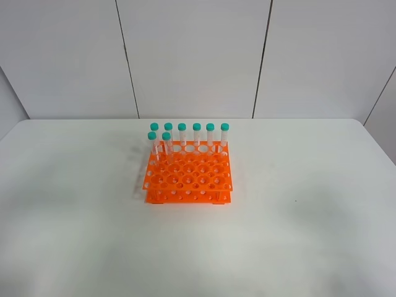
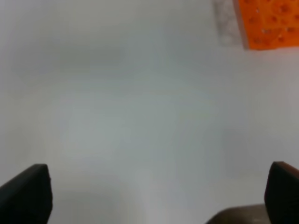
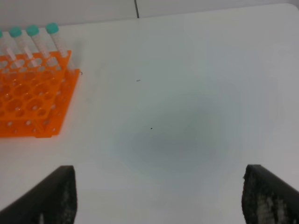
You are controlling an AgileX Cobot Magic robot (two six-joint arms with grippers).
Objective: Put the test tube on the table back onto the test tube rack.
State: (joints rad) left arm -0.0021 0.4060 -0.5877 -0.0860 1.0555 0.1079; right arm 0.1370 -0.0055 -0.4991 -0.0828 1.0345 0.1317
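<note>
The orange test tube rack (image 1: 189,173) stands in the middle of the white table (image 1: 297,204). Several test tubes (image 1: 189,135) with teal caps stand upright in its far rows, two of them one row nearer on the left. I see no test tube lying on the table. Neither gripper shows in the high view. My left gripper (image 2: 157,189) is open over bare tabletop, with a corner of the rack (image 2: 268,23) far from it. My right gripper (image 3: 161,193) is open too, nothing between its fingers, with the rack (image 3: 32,98) and four tubes (image 3: 52,39) off to one side.
Grey wall panels (image 1: 192,55) rise behind the table's far edge. A faint grey shadow (image 1: 138,179) lies on the table just left of the rack.
</note>
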